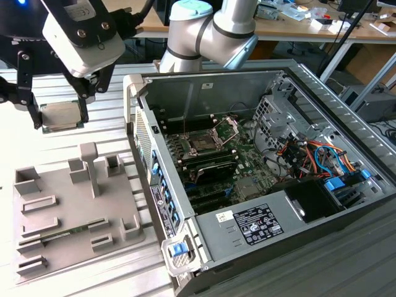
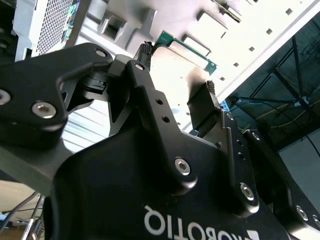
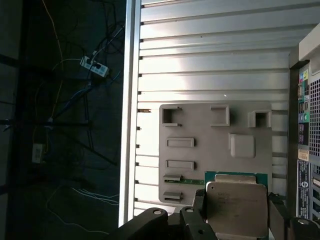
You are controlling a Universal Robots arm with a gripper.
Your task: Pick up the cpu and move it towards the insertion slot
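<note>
The gripper (image 1: 60, 120) pinches the cpu (image 1: 62, 115) between its two fingers, one on each opposite edge. The chip is held flat with its pale top up, in the air and apart from the grey tray (image 1: 74, 204) that lies below the claw. In the first wrist view the cpu (image 3: 235, 204) sits between the fingers, its green border showing. From the claw, the insertion slot (image 1: 202, 143) lies well apart, lower and toward the exterior view's right. It sits inside the open computer case (image 1: 204, 93), whose near wall stands between claw and slot. The chip is square, so it has no long axis. Its edges seem roughly in line with the slot's frame, though the angle makes that hard to judge. By count: one arm, one claw, one cpu, one slot with its hinged plate (image 1: 228, 128) raised, and one tray.
</note>
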